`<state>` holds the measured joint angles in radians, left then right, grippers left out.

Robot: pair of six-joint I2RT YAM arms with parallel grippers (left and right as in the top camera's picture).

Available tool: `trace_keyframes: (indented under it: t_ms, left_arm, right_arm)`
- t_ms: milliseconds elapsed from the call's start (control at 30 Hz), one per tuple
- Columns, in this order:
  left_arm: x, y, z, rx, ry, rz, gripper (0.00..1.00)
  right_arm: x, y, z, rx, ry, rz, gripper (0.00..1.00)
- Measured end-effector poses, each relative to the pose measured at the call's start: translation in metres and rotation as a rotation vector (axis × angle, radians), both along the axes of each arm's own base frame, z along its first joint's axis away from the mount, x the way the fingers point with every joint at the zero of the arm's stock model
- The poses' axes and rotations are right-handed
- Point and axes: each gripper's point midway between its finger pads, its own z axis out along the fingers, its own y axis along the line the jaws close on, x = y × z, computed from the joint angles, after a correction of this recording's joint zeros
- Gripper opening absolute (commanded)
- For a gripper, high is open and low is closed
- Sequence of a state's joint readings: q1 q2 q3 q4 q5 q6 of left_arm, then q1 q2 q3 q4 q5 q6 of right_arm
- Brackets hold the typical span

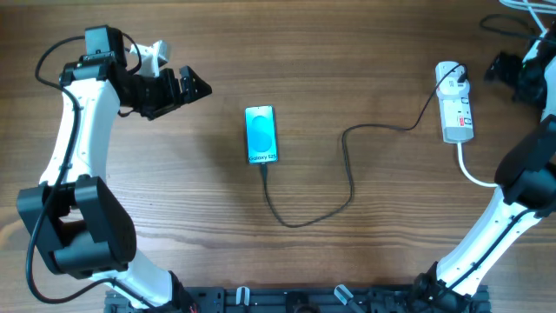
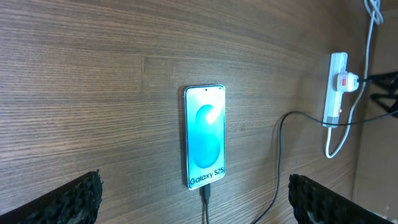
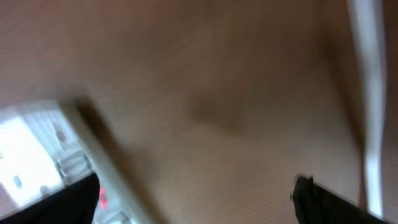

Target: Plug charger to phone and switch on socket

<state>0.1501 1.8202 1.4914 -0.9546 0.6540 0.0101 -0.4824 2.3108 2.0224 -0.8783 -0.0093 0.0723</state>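
Socket (image 1: 457,115) lies at the right side of the worktop (image 1: 365,52), its long axis running from the far edge toward the robot, with the white plug adapter (image 1: 449,76) seated in its far end and the thick white cord (image 1: 469,169) leaving its near end. In the left wrist view a spot of red (image 2: 341,79) shows beside the adapter, which I take for the rocker switch. The charger (image 1: 348,178) runs from that adapter in a loose loop across the wood and reaches the near end of the phone (image 1: 261,135), the end marked "Galaxy S25", where its tip looks already seated, so the switch is probably the step left. The right gripper (image 1: 497,68) hangs just beside the socket's far end, on its outer side and not touching it; its wrist view is blurred, yet the two fingers stand well apart with nothing between them, so the jaws read as released. The left gripper (image 1: 195,87) is well apart, beyond the phone on the left, jaws likewise spread and empty. Being nearer, the right arm would need to move inward, toward the socket's far end and the red switch
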Motion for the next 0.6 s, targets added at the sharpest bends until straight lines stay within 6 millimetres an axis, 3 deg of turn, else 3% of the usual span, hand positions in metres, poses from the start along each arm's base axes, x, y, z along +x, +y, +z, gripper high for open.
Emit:
trace_keyframes:
  t_ms: [100, 200, 600]
  left_arm:
    - [0.0, 0.0, 0.0, 0.0, 0.0, 0.0, 1.0]
    - [0.0, 0.0, 0.0, 0.0, 0.0, 0.0, 1.0]
    - [0.0, 0.0, 0.0, 0.0, 0.0, 0.0, 1.0]
  right_arm:
    - [0.028, -0.016, 0.017, -0.073, -0.129, 0.001, 1.0]
    - [0.041, -0.022, 0.027, -0.107, -0.191, 0.004, 1.0]
    - [0.043, -0.024, 0.029, -0.113, -0.202, 0.004, 1.0]
